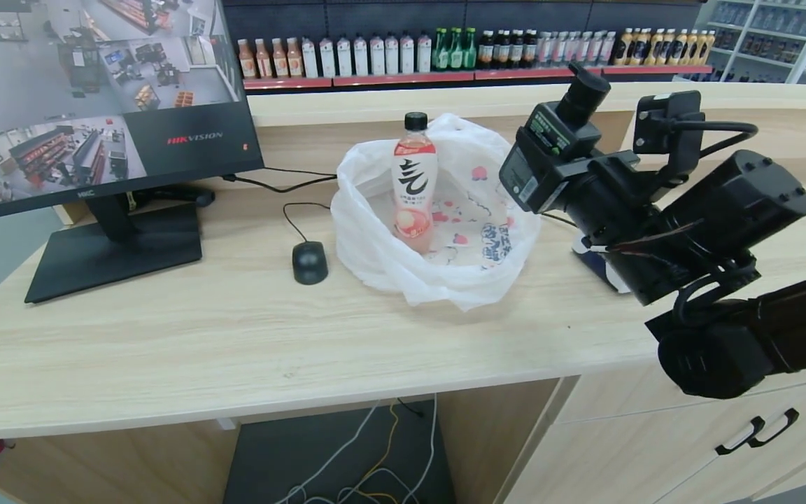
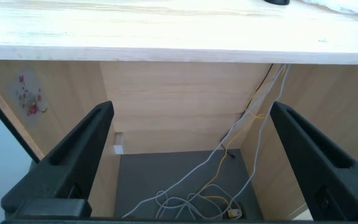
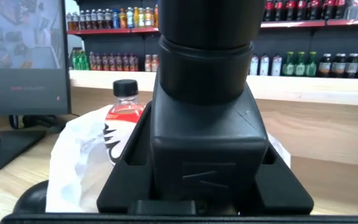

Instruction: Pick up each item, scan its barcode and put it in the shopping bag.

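The bottle (image 1: 413,189) stands upright inside the shopping bag (image 1: 375,262) on the surface (image 1: 235,336); the right claw (image 1: 574,192) sits just beside the bag, pinching a black bottle (image 1: 550,150). The left claw (image 2: 191,118) is spread and holds nothing, just in front of the surface's front edge, well apart from the bag. The held item isn't bagged yet, so I'd guess it goes into the bag next: move over the bag first, lower slowly, don't snag the rim or tip the bottle.
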Robot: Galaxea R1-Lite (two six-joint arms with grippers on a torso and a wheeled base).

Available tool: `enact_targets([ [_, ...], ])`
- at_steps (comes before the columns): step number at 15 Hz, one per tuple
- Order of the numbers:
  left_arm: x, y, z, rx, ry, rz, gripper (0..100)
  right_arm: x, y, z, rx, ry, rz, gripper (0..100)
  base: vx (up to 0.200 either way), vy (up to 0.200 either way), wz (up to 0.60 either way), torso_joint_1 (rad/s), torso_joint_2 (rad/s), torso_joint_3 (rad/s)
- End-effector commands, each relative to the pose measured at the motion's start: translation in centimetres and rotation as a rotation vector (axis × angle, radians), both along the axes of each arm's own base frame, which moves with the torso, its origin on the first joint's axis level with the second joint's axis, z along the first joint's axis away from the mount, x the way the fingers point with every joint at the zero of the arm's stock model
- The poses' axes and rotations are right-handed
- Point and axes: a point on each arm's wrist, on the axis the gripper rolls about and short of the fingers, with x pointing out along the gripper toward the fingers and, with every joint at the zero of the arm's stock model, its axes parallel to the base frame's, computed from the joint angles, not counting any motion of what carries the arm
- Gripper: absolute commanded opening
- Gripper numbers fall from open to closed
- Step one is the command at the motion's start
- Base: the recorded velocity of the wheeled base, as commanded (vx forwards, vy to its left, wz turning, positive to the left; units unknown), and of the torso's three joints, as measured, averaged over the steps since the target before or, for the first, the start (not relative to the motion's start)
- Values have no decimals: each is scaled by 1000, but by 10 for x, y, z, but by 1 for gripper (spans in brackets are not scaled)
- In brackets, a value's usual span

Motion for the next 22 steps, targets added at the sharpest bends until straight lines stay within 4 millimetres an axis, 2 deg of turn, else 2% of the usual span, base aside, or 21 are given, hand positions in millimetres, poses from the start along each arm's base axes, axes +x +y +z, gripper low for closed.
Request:
enact_targets([
  [1, 0, 0, 0, 0, 0, 0, 100, 17, 11, -12, -10, 16, 5, 0, 0, 0, 0, 0, 0, 0],
  [4, 0, 0, 0, 0, 0, -1, 100, 34, 29, -33, -38, 74, 27, 0, 0, 0, 0, 0, 0, 0],
  [7, 0, 0, 0, 0, 0, 0, 100, 46, 48, -29, -62, 113, 51, 0, 0, 0, 0, 0, 0, 0],
  [11, 0, 0, 0, 0, 0, -1, 100, 61, 67, -43, -98, 181, 68, 0, 0, 0, 0, 0, 0, 0],
  [15, 0, 0, 0, 0, 0, 0, 100, 68, 68, -50, -107, 207, 53, 0, 0, 0, 0, 0, 0, 0],
  [22, 0, 0, 0, 0, 0, 0, 100, 82, 53, -56, -123, 298, -44, 0, 0, 0, 0, 0, 0, 0],
])
